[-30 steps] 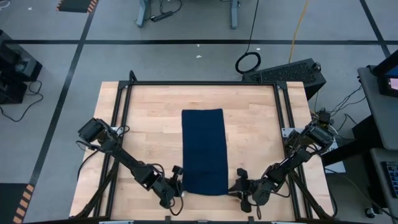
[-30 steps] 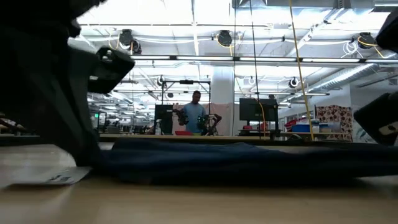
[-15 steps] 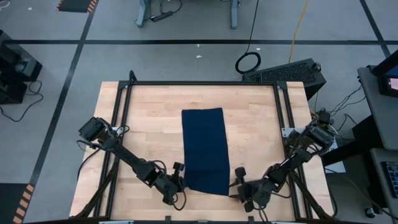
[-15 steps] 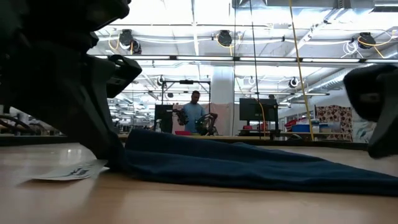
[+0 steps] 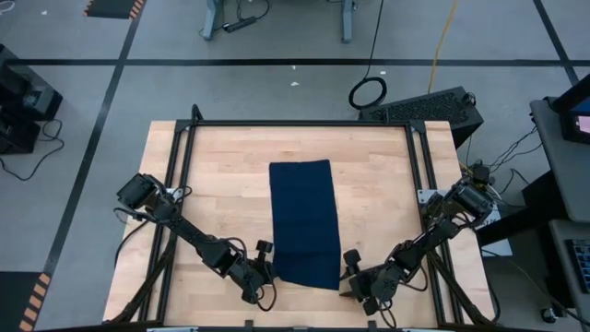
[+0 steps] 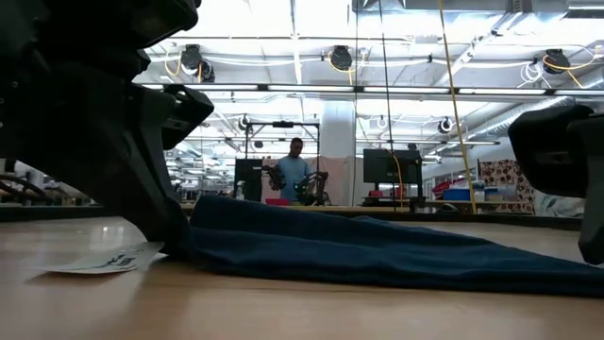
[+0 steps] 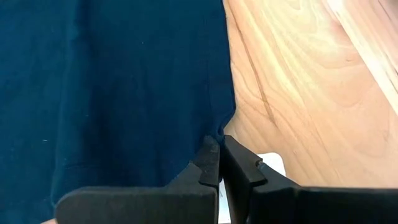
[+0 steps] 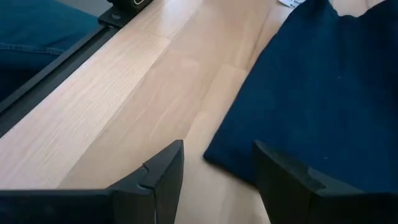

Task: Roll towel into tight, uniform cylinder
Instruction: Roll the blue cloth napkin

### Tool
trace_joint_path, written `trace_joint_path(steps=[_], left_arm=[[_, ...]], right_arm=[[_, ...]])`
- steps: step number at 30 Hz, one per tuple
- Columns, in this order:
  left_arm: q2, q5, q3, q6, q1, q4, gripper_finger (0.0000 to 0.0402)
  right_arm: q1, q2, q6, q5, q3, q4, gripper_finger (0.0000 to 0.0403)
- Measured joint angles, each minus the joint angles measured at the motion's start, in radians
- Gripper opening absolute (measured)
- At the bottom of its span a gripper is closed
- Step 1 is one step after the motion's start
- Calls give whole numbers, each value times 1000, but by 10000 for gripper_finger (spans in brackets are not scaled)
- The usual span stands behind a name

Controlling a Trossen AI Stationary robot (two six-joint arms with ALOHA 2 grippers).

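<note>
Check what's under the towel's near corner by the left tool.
The left tool pinches that corner of the towel, lifted off the table. A white tag lies beneath. The rest is covered by cloth.

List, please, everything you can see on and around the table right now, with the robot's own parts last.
towel: one, dark navy, folded long, lying mid-table; near-left corner lifted.
tag: one, white, on the wood at that lifted corner.
table: one, light wood, black frame.
cable coil: one, black, on the floor beyond the table.
person: one, far back in the room, blue top.
left gripper: one, black, jaws shut on the towel's near-left corner.
right gripper: one, black, jaws open, at the towel's near-right corner, not gripping.
</note>
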Motion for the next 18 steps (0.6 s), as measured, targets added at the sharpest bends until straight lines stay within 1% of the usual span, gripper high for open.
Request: trace_joint_path(steps=[5,8,13,18], left_arm=[[0,-11,0,-18,0,7,7],[0,-13,0,-29,0,11,7],[-1,-13,0,-52,0,11,7],[-1,-13,0,-53,-1,14,7]], right_arm=[[-10,17,50,-4,0,28,174],[-12,50,63,-45,1,87,159],[-12,100,152,-30,6,119,121],[-13,104,184,-13,5,120,63]])
